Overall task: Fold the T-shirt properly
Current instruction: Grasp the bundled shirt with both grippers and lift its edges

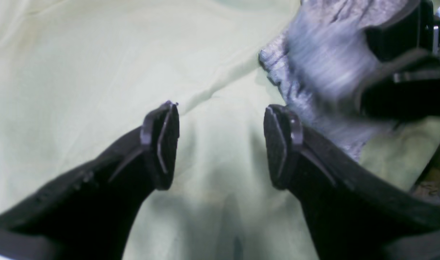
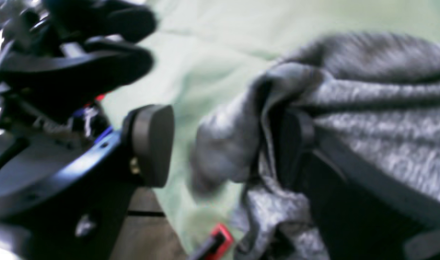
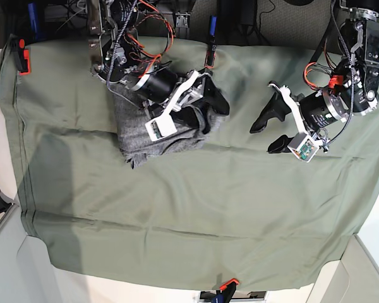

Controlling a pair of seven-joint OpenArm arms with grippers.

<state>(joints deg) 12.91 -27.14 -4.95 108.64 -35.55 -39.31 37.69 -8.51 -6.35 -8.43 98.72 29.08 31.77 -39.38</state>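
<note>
The T-shirt (image 3: 153, 131) lies bunched at the far side of the table cloth (image 3: 189, 221), under the right gripper (image 2: 223, 144), whose 2 jaws stand apart with grey knit draped over 1 of them. The left gripper (image 1: 220, 144) hangs empty, jaws apart, over bare cloth. Risk: fabric snagged on that jaw may drag as the arm moves, bunching the shirt further.

An olive-green table cloth (image 3: 177, 214), creased and clamped at its edges by red-and-black clips (image 3: 24, 58), covers the table, with tangled cables (image 3: 145, 31) along the far edge
</note>
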